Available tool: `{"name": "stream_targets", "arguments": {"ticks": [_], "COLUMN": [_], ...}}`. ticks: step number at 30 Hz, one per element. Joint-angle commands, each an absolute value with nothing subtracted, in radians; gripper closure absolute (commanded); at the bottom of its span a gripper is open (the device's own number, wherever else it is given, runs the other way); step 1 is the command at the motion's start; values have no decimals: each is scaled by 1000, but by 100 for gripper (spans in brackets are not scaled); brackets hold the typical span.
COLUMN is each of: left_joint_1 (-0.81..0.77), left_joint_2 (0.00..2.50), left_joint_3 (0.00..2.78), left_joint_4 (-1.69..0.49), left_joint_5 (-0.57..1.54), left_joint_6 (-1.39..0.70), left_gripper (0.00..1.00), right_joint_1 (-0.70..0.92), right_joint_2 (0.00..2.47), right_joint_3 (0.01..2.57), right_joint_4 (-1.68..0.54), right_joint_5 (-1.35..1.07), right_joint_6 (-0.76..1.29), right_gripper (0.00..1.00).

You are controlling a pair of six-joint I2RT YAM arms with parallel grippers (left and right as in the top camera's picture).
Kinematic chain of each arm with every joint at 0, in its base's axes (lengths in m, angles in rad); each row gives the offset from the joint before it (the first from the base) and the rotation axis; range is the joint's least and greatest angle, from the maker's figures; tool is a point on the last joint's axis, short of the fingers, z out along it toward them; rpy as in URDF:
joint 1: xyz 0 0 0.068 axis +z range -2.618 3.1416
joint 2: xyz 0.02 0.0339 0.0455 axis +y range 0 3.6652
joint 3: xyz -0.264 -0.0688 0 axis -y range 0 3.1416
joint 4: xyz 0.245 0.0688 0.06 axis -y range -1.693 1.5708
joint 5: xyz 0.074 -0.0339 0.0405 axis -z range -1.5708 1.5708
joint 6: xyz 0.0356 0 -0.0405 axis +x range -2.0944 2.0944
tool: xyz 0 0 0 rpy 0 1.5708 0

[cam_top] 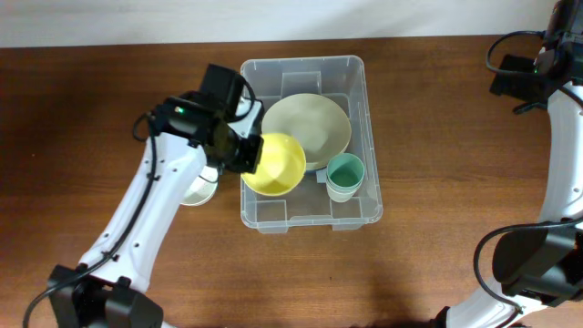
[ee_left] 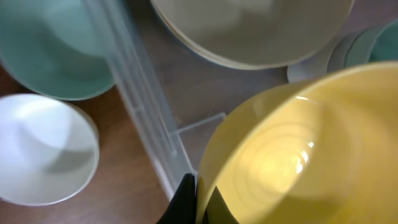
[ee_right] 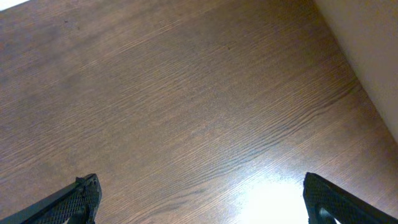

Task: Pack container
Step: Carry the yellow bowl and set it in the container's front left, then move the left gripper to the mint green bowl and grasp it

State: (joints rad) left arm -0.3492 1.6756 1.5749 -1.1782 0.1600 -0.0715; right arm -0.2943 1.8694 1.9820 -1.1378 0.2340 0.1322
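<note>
Jaws of our left gripper (cam_top: 240,151) pinch the yellow bowl (cam_top: 281,164) by its rim, above the clear plastic container (cam_top: 305,62) at mid-frame; the right gripper (ee_right: 199,196) gapes empty. We judge the container light, flexible and slippery, best taken at its rim.
</note>
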Motion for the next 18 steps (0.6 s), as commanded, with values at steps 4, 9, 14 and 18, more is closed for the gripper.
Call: {"name": "stream_targets", "arguments": {"ticks": [4, 9, 14, 18], "left_joint_1": [-416, -452, -439, -392], "left_joint_2": [1674, 1674, 1674, 1673], "left_joint_3": [1451, 1445, 1460, 1522], "left_joint_4": [-1089, -1061, -1032, -1025], "left_joint_5": [170, 169, 115, 100], "left_joint_6": [-78, -78, -102, -121], "left_gripper": [98, 68, 62, 62], "right_joint_1": [-295, -295, -295, -295], "right_joint_2": [1871, 1871, 1871, 1871], "right_joint_3": [1982, 1982, 1982, 1982], "right_joint_4": [-1138, -1138, -1138, -1138], "right_joint_5": [233, 233, 233, 233], "right_joint_6": [140, 140, 140, 140], "right_gripper": [1, 1, 1, 1]}}
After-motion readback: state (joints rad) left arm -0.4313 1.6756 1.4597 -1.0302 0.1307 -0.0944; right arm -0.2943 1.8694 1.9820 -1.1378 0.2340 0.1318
